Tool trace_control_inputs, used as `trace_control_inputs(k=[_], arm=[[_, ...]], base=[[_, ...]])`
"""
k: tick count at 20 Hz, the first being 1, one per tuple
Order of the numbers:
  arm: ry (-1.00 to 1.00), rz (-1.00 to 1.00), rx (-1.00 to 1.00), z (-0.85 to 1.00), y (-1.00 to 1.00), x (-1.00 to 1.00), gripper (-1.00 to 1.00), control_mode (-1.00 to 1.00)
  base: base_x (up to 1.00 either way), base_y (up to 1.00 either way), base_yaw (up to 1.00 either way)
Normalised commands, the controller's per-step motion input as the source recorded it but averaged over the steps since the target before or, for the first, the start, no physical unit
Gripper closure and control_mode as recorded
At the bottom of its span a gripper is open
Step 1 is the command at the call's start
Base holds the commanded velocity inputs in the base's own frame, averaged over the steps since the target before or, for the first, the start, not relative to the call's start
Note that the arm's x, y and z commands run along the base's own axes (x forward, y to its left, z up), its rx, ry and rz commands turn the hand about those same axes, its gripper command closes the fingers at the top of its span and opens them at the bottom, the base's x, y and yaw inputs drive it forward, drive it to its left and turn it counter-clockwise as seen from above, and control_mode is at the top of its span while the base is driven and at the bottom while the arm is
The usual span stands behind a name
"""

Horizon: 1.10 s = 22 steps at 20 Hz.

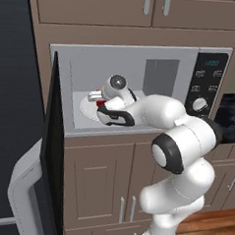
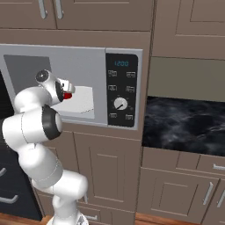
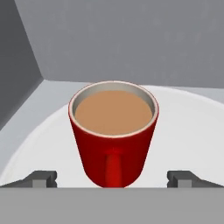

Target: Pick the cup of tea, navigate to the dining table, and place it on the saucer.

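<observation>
The cup of tea (image 3: 113, 131) is a small red mug full of light brown tea. It stands upright on the large white microwave plate (image 3: 188, 131) inside the open microwave, handle turned toward the hand camera. My gripper (image 3: 113, 179) is open, one dark fingertip (image 3: 43, 178) on each side of the cup's base and apart from it. In the left base view the hand (image 1: 114, 87) reaches into the oven, and a sliver of the red cup (image 1: 101, 103) shows by the gripper (image 1: 96, 96). The cup (image 2: 67, 95) also peeks out past the hand in the right base view. The dining table and saucer are out of view.
The microwave door (image 1: 53, 150) hangs open to the left of the arm. The oven's grey walls (image 3: 131, 39) close in behind and left of the cup. A control panel (image 2: 121, 90) sits right of the cavity. A black marble counter (image 2: 184, 123) lies further right, with brown cabinets above and below.
</observation>
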Motion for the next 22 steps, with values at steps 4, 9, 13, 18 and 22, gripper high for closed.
trace_control_inputs(k=[4, 9, 13, 18, 22], arm=[[0.00, 0.00, 0.00, -0.08, 0.00, 0.05, -1.00, -1.00], [0.00, 0.00, 0.00, -0.04, 0.00, 0.06, 1.00, -1.00], [0.00, 0.00, 0.00, -0.04, 0.00, 0.23, 1.00, -1.00], [0.00, 0.00, 0.00, -0.01, 0.00, 0.03, 1.00, -1.00], [0.00, 0.00, 0.00, 0.00, 0.00, 0.00, 1.00, -1.00]], base=[[0.00, 0.00, 0.00], [0.00, 0.00, 0.00], [0.00, 0.00, 0.00], [0.00, 0.00, 0.00], [0.00, 0.00, 0.00]])
